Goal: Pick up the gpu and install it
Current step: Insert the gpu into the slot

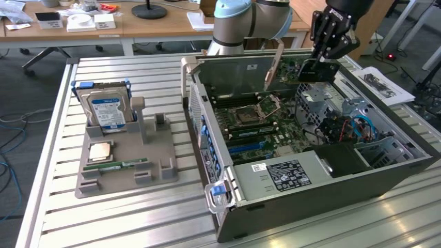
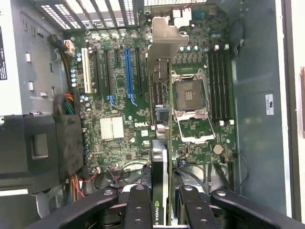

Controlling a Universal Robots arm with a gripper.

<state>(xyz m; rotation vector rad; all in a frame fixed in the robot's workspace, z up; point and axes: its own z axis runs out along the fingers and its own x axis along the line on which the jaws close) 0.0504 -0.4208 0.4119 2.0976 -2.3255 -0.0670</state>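
My gripper (image 1: 320,58) hangs over the far right corner of the open computer case (image 1: 331,186), shut on the gpu (image 1: 303,70). The card has a dark face, and its silver end bracket (image 1: 273,67) points toward the exterior view's left. In the wrist view the gpu (image 2: 164,143) shows edge-on between my black fingers (image 2: 138,205), with its bracket (image 2: 167,33) at the far end. It hovers above the motherboard (image 2: 119,129), between the long blue slot (image 2: 127,71) and the CPU socket (image 2: 190,95), and touches neither.
A grey holder (image 1: 155,170) on the slatted table at the exterior view's left carries a hard drive (image 1: 107,111), a CPU (image 1: 100,151) and a RAM stick (image 1: 117,166). Inside the case are cables (image 1: 358,126) and a black shroud (image 2: 43,148).
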